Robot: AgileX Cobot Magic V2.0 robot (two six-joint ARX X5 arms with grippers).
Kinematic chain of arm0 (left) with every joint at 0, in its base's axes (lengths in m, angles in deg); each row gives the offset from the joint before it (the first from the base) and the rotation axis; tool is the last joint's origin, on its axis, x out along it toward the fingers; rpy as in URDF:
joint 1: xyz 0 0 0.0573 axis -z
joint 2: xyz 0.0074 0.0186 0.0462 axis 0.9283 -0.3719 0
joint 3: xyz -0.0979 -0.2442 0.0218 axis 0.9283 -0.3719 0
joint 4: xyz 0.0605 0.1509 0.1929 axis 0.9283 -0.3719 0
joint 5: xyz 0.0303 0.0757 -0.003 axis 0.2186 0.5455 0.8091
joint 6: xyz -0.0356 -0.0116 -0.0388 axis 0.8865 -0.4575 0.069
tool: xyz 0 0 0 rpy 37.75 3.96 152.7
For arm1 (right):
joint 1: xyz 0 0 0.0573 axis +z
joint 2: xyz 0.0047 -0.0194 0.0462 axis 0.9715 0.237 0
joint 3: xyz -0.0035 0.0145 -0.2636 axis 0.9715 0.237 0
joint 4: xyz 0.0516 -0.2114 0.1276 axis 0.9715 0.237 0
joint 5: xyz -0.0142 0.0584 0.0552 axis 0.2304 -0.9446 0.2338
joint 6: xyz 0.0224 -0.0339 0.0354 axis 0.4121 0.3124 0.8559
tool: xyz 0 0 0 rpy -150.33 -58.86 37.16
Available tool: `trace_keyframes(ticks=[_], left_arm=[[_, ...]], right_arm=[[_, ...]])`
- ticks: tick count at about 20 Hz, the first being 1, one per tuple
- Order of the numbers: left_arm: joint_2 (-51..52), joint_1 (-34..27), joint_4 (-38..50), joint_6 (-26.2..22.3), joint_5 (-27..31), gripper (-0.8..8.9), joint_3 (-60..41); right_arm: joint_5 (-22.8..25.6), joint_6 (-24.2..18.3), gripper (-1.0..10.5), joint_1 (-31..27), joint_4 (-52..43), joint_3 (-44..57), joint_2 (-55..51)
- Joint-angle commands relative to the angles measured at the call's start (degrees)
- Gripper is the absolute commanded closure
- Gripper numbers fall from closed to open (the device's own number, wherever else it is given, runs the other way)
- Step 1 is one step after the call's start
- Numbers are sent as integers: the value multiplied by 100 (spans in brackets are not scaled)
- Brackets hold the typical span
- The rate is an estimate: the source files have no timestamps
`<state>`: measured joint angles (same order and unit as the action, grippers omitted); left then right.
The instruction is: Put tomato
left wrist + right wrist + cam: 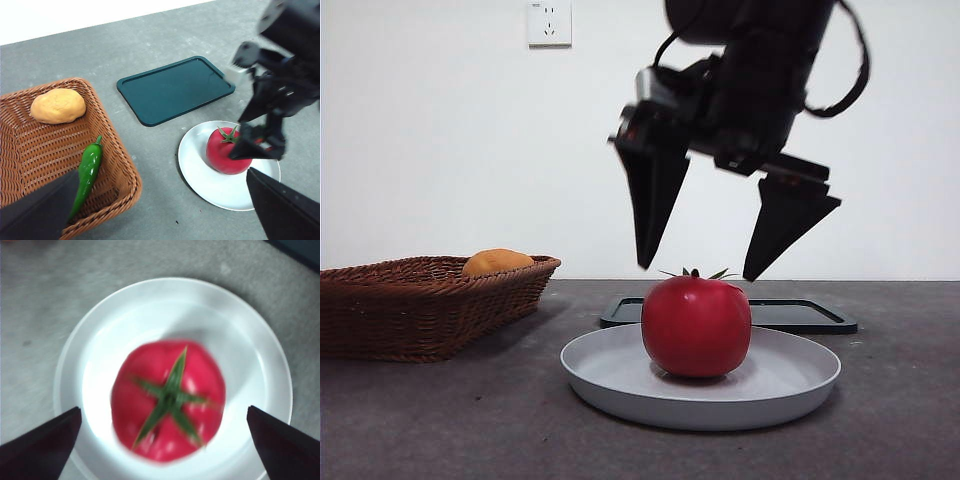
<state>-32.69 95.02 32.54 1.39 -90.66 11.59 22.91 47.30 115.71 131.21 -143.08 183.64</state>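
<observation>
We see the right gripper hanging just above the tomato, its two black jaws spread wide and gripping nothing. The jaw tips sit level with the green stem, one to each side of it, and we find no contact between them and the red skin. Directly beneath the gripper the tomato rests upright on a white plate, roughly at the plate's middle.

From the right wrist camera the tomato is blurred and sits between the two jaw tips, which show only as dark corners. The plate fills most of that picture and its near rim is cut off.

The left gripper waits well to the side, also wide open and empty; only its jaw tips show. Beside it is a wicker basket holding an orange rounded bread roll and a green pepper. In the front view the pepper is hidden behind the basket wall and only the top of the bread roll shows.

Beyond the plate, farther from the right gripper, lies a dark green tray, partly hidden behind the plate and tomato in the front view.
</observation>
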Motion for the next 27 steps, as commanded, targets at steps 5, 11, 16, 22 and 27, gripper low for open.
trace_keyframes(ticks=[5,11,16,22,27], left_arm=[[-24,22,59,-2,-13,196,33],[-24,22,59,-2,-13,196,33],[-24,22,61,-2,-13,196,33],[-24,22,61,-2,-13,196,33],[-24,22,59,-2,-13,196,33]], right_arm=[[94,127,366,131,-17,-170,507],[70,286,475,131,-120,-168,726],[-63,341,664,114,-144,-177,758],[-205,385,664,-151,94,-802,802],[-323,240,664,-857,321,-2159,1528]])
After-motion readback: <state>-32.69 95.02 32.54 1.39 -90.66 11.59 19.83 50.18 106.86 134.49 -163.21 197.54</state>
